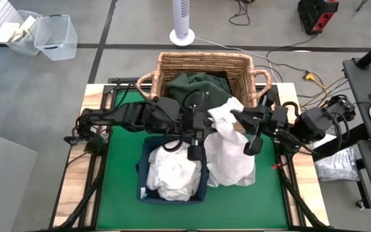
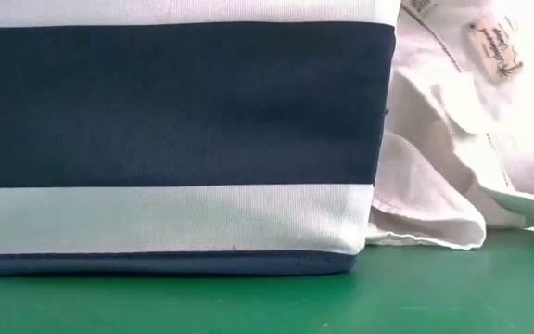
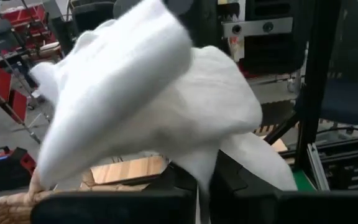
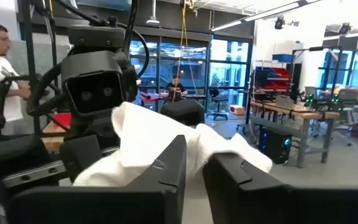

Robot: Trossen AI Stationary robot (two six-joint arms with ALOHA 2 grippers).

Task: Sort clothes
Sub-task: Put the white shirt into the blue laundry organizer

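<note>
Both arms are meeting over the middle of the table, lifting one white garment (image 1: 227,138) between them. The left gripper (image 1: 195,122) is pinching a fold of it, fingers closed narrow on the cloth in its wrist view. The right gripper (image 1: 240,119), at 3 o'clock from the left one, is also clamping the same cloth between its fingers (image 4: 166,168).

The step in hand looks like moving this white piece to the navy bin (image 1: 145,187), which is sitting at 7 o'clock from the grippers. Next the right gripper would need to let go and the left one carry it over the bin alone.

Counted: two grippers, one bin holding white clothes (image 1: 172,173), one wicker basket (image 1: 172,64) at 12 o'clock holding one dark green garment (image 1: 195,84). How many white pieces are lying in the bin I cannot tell.
</note>
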